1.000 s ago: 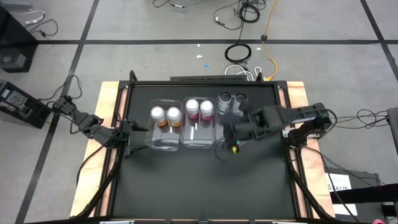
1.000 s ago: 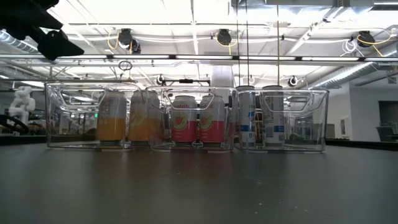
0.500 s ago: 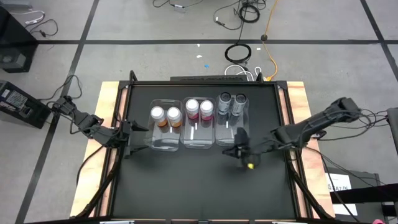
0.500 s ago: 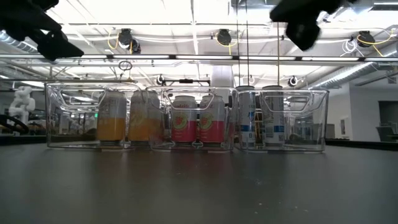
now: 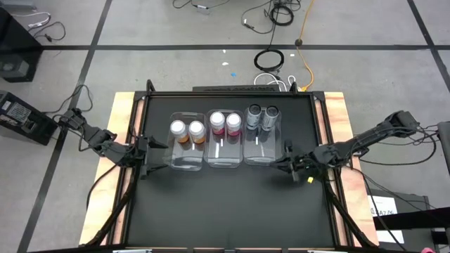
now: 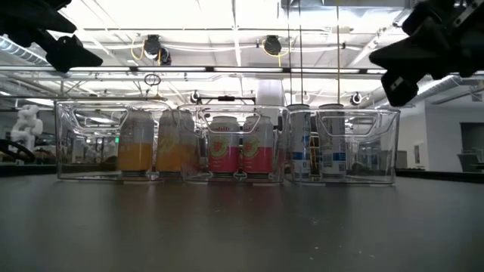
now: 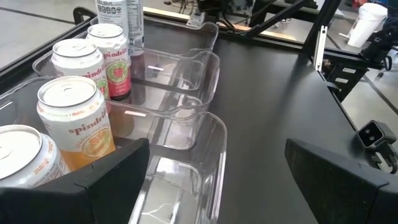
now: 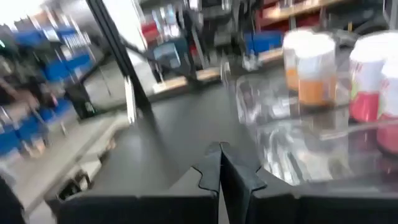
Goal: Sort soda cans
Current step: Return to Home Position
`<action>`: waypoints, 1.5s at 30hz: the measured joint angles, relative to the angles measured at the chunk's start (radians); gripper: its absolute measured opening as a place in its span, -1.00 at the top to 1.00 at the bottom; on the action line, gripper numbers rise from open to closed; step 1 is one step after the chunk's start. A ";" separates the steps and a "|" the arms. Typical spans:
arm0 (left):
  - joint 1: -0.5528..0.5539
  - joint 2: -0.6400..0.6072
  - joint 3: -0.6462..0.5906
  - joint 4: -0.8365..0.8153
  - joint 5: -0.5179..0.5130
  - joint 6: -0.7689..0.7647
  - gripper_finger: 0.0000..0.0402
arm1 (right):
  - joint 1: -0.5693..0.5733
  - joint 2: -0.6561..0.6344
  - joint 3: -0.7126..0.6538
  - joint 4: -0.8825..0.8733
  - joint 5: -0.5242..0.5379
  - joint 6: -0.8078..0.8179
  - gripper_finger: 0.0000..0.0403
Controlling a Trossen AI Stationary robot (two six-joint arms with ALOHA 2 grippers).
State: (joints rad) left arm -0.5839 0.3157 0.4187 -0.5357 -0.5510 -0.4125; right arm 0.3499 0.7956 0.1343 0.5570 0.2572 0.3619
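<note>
Shut tip to tip, the right gripper [image 5: 287, 161] hangs above the black table [image 5: 225, 211], just beside the near right corner of the right bin [image 5: 261, 156] and holding nothing. At the table's left edge, the left gripper [image 5: 150, 156] waits beside the left bin [image 5: 184, 161] with its fingers spread wide and empty.

Three clear bins stand side by side across the middle of the table. Each has its pair of cans at the far end:
- The orange cans [image 5: 178, 128] are in the left bin.
- The pink cans [image 5: 218, 121] are in the centre bin [image 5: 223, 160].
- The blue-white cans [image 5: 254, 113] are in the right bin.

In the low view both grippers show as dark shapes near the top corners, above the bin rims. Wooden boards [image 5: 121, 126] flank the table. A black cable coil [image 5: 269, 60] lies on the floor beyond the table.
</note>
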 joint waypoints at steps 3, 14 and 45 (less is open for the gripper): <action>0.000 0.000 0.000 0.007 0.000 0.000 -0.91 | -0.035 -0.069 -0.093 0.118 -0.002 -0.011 1.00; 0.000 0.000 0.000 0.004 0.000 0.002 -0.91 | -0.140 -0.252 -0.120 -0.063 0.003 -0.085 1.00; 0.000 0.000 0.000 0.056 0.053 -0.001 -0.91 | -0.195 -0.793 -0.119 -0.492 0.062 -0.270 1.00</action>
State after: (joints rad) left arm -0.5842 0.3153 0.4187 -0.4800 -0.4984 -0.4133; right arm 0.1546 0.0028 0.0154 0.0648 0.3191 0.0917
